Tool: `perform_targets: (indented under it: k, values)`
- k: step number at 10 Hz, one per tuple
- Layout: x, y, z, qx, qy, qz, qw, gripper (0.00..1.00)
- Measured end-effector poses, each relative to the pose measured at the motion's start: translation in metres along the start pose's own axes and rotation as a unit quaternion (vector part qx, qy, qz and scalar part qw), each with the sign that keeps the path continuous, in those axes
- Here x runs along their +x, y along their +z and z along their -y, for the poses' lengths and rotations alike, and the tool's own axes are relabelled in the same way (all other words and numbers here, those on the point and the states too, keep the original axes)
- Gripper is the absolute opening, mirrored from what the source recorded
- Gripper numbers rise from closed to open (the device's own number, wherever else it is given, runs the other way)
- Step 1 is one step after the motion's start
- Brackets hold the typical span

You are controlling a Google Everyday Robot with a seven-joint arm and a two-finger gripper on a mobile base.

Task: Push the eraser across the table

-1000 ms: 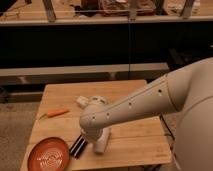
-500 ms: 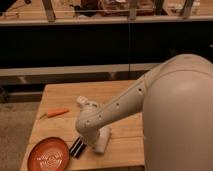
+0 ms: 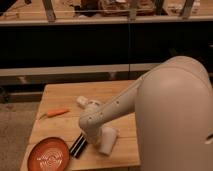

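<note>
Low over the table [image 3: 60,95], the claw [image 3: 91,142] sits beside the eraser [image 3: 77,146], its opening indiscernible.

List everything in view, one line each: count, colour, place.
table: one, light wood, centre of the view, in front of dark shelving.
eraser: one, black with a pale stripe, near the table's front edge, just right of the plate in the picture.
plate: one, orange with rings, front left corner of the table.
carrot: one, orange, left side of the table.
paper cup: one, white, mid-table, partly hidden behind the arm.
arm: one, white, reaching in from the right across the table.
gripper: one, white, low over the table top, close beside the eraser on its right.
</note>
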Motion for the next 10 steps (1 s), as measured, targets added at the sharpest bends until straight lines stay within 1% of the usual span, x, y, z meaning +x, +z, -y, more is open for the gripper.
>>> perform_targets:
  k: [2, 4, 5, 6, 7, 8, 9, 10]
  values:
    - [0.003, 0.0036, -0.0048, -0.004, 0.016, 0.005, 0.9999, 0.18]
    - [0.0048, 0.0078, -0.0062, -0.006, 0.041, 0.014, 0.999, 0.18]
    - [0.005, 0.0105, -0.0068, -0.009, 0.066, 0.021, 0.9975, 0.18]
    - [0.0042, 0.0113, -0.0075, -0.01, 0.107, 0.031, 0.9937, 0.18]
    - [0.0043, 0.0118, -0.0098, -0.011, 0.125, 0.037, 0.9914, 0.18]
    - [0.0042, 0.0118, -0.0108, -0.011, 0.13, 0.042, 0.9906, 0.18]
    - [0.0012, 0.0119, -0.01, -0.009, 0.132, 0.053, 0.9898, 0.18]
    - [-0.0014, 0.0104, -0.0111, -0.009, 0.135, 0.057, 0.9892, 0.18]
